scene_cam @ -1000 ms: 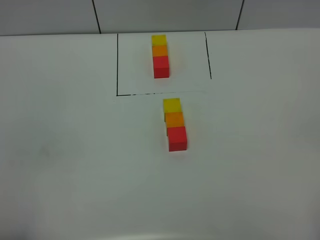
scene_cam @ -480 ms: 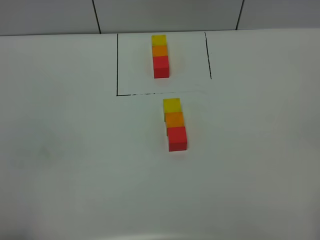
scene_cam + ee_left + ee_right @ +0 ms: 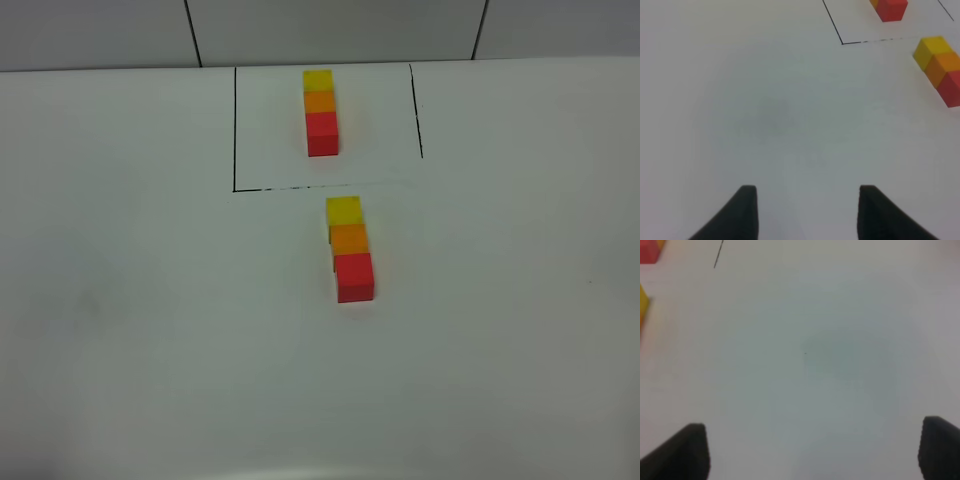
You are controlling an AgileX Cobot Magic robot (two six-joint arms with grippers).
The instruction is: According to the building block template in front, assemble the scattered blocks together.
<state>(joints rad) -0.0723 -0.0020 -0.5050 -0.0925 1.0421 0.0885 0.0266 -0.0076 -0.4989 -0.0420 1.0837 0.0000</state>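
The building block template [image 3: 321, 110] is a yellow-orange-red row inside a thin black drawn frame [image 3: 234, 130] at the back of the table. Just in front of the frame, the scattered blocks stand touching in a slightly slanted row: yellow [image 3: 344, 211], orange [image 3: 349, 240], red [image 3: 354, 275]. The left wrist view catches this row [image 3: 940, 67] off to one side, far from my left gripper [image 3: 803, 192]; its dark fingers [image 3: 747, 210] stand close together with nothing in them. My right gripper [image 3: 815, 432] is open and empty. Neither gripper appears in the exterior high view.
A white table [image 3: 150, 330] fills the scene, with a tiled wall [image 3: 330, 30] behind it. In the right wrist view only a sliver of a yellow cube [image 3: 642, 305] and of a red cube [image 3: 649, 252] show at the picture's edge.
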